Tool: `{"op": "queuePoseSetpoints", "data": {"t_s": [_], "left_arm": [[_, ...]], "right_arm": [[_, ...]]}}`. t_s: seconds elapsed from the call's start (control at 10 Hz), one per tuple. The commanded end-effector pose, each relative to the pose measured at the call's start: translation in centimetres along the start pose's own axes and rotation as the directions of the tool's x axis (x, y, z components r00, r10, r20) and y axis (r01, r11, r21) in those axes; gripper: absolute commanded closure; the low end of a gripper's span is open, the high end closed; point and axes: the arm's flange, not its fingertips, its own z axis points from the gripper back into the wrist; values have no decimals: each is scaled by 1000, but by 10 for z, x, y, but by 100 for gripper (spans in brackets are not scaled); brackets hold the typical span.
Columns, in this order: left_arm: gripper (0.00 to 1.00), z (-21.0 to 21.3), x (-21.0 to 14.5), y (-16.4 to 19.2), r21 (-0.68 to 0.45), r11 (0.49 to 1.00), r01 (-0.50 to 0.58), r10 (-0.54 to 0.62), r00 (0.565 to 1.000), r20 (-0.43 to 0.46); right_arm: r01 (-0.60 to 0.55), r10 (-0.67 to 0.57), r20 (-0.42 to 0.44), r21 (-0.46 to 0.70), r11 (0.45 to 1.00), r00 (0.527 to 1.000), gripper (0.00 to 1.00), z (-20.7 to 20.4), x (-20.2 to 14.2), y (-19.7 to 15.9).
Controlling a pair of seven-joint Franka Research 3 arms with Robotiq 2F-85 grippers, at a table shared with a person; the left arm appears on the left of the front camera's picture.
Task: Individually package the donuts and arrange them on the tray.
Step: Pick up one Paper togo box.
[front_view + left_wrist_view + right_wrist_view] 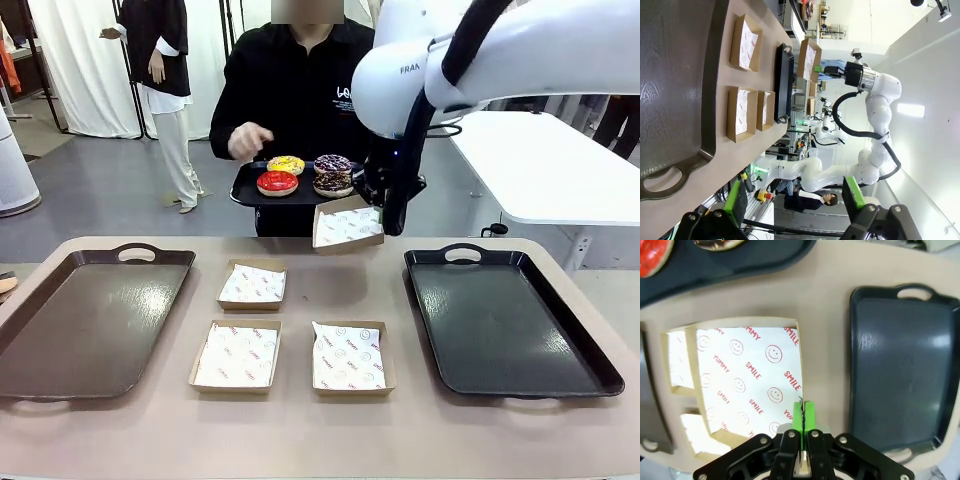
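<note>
A person across the table holds a dark serving tray (pixel 243 188) with the donuts on it: a yellow one (pixel 286 163), a red one (pixel 277 183) and two dark sprinkled ones (pixel 333 172). My right gripper (pixel 381 214) is shut on the edge of a paper-lined cardboard box (pixel 347 226), holding it in the air just below that tray. In the right wrist view the green pads (pixel 798 416) pinch the box (pixel 740 385) rim, and the red donut (pixel 652 252) sits at the top left. My left gripper (pixel 795 197) is open and holds nothing.
Three more lined boxes (pixel 252 285) (pixel 237 355) (pixel 350 357) lie on the table's middle. A brown tray (pixel 90 320) lies at the left and a black tray (pixel 510 320) at the right. The person's free hand (pixel 248 140) hovers over the donuts.
</note>
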Motion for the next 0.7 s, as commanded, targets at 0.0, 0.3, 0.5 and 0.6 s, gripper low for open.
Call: {"op": "queuePoseSetpoints", "data": {"t_s": [0.0,0.3,0.5,0.6], "left_arm": [[0,1,-1,-2,-13,1000,-9,9,1000,8],[0,1,-1,-2,-13,1000,-9,9,1000,8],[0,1,-1,-2,-13,1000,-9,9,1000,8],[0,1,-1,-2,-13,1000,-9,9,1000,8]], "right_arm": [[10,-9,-14,11,1000,1000,100,2,17,11],[4,-4,3,12,1000,1000,100,3,14,6],[4,-4,3,12,1000,1000,100,3,14,6],[4,-4,3,12,1000,1000,100,3,14,6]]}}
